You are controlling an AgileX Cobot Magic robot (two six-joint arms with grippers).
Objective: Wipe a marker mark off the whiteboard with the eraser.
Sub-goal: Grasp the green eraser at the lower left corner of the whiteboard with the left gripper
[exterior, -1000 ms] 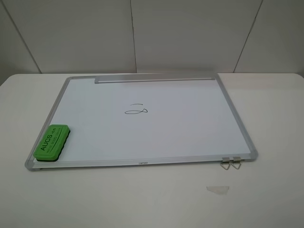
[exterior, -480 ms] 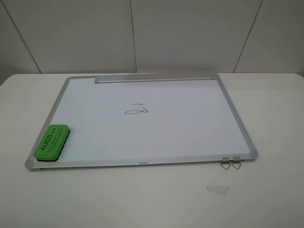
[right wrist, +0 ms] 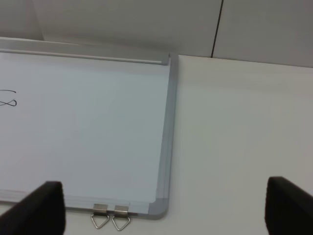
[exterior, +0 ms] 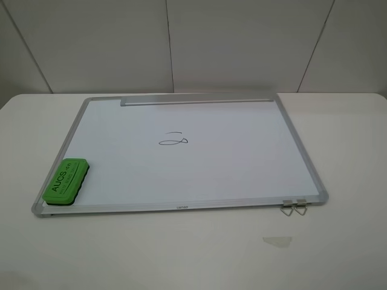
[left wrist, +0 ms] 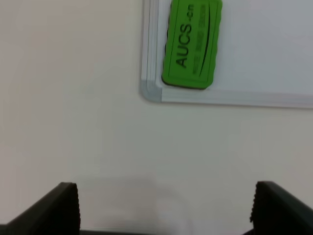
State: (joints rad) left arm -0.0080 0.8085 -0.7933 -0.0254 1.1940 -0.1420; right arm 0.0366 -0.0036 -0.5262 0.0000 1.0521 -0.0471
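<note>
Nearest the robot, the left gripper (left wrist: pixel 166 210) hangs over the white tabletop (left wrist: pixel 73 122), jaws spread wide and empty; the right gripper (right wrist: pixel 166 210) is equally wide and empty. Ahead of the left one, the small bright green rectangular eraser (left wrist: pixel 191 44) lies on the near left corner of the large silver-framed whiteboard (exterior: pixel 211 175), long axis running away from the robot along the short edge, so the left arm looks nearer. Farther in, near the board's middle and rightward of the eraser, sits the thin black marker squiggle (exterior: pixel 173 140).
</note>
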